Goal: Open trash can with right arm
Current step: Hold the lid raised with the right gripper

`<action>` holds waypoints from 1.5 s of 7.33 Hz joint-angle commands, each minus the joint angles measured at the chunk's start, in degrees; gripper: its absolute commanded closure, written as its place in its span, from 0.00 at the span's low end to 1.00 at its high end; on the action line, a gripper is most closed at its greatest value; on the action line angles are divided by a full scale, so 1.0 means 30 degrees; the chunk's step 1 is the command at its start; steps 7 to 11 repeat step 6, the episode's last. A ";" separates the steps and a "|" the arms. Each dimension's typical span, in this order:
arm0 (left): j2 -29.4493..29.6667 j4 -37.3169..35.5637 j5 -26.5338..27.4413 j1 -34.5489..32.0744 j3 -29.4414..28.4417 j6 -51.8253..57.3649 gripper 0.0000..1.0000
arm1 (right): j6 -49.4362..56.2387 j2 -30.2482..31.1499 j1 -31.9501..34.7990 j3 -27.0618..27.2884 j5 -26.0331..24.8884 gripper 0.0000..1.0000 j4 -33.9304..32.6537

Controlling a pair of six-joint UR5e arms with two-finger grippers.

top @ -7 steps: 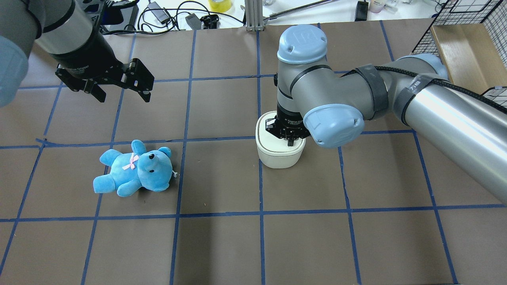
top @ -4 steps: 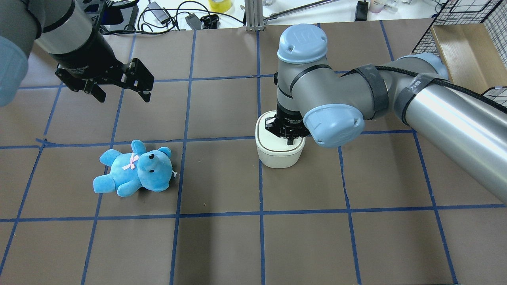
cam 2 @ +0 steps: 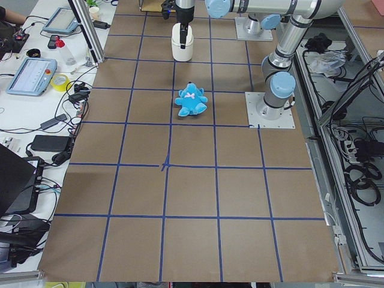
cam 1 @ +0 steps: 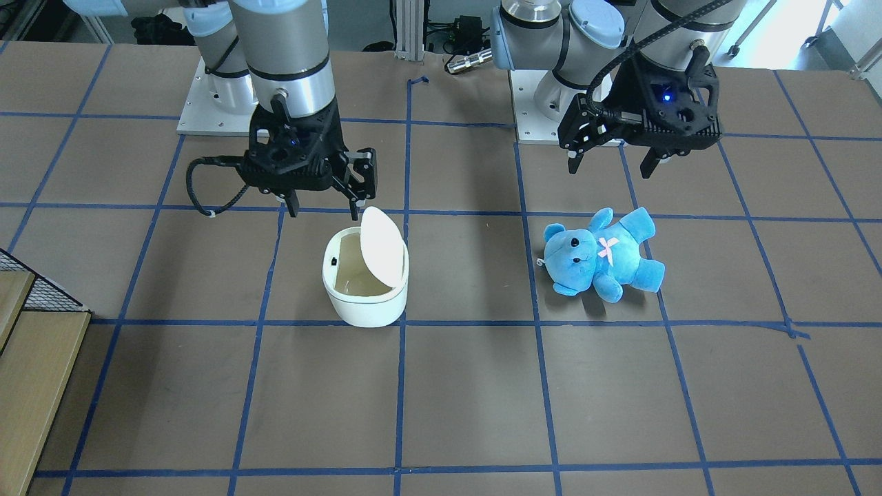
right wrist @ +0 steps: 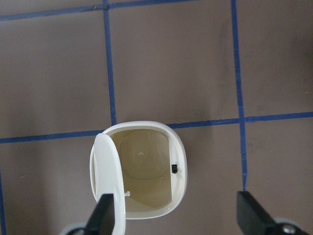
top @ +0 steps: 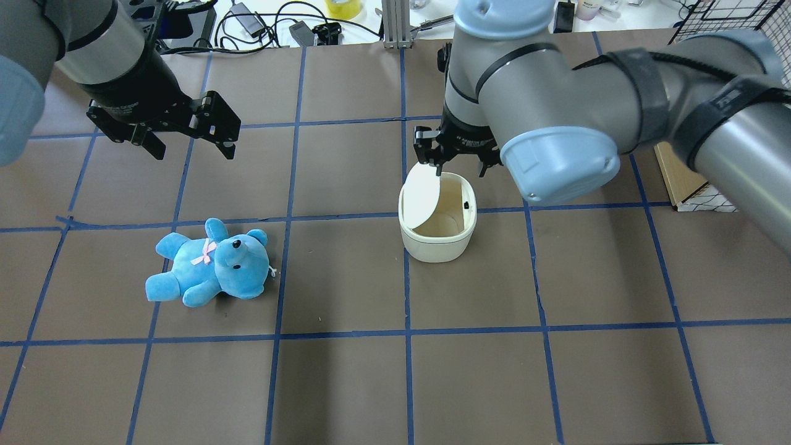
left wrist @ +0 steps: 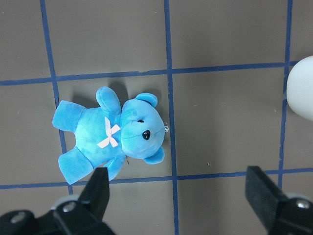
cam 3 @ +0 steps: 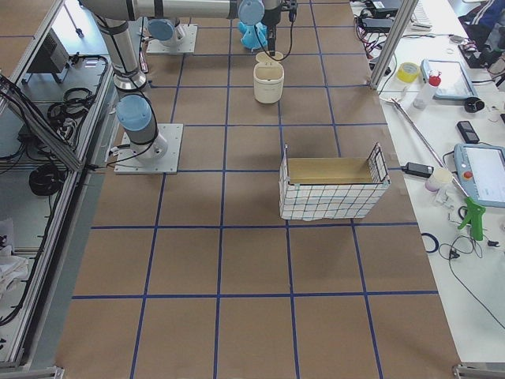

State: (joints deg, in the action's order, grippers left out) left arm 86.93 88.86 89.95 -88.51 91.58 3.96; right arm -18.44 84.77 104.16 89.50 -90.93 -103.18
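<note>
Stands mid-frame on the brown desk [top: 346, 383]: small white rounded-square plastic trash can [top: 437, 246], flat flip lid [top: 422, 196] tipped up at its left rim. Lies just under the black right gripper [top: 458, 168], released, empty, nearer than the left gripper [top: 193, 148], likewise released, upper left.

The bin [top: 437, 247] is white outside and cream inside, with a small black latch [top: 468, 203]. The bear [top: 210, 266] is bright blue with a pink bow [top: 204, 252] and black eyes and nose. The worktop [top: 346, 383] is brown, gridded with blue tape [top: 408, 383]; the left pincer [top: 193, 148] and right pincer [cam 1: 324, 207] are black.
</note>
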 commanded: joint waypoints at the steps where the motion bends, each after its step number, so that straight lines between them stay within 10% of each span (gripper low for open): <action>1: 0.0000 -0.0001 -0.0013 0.0000 0.0000 0.0000 0.00 | 0.2817 0.0131 -0.2391 -0.3045 -0.0011 0.05 0.3503; 11: 0.0000 -0.0001 0.0017 0.0000 0.0000 0.0000 0.00 | 0.3655 0.0189 -0.3548 -0.3113 0.0077 0.00 0.3867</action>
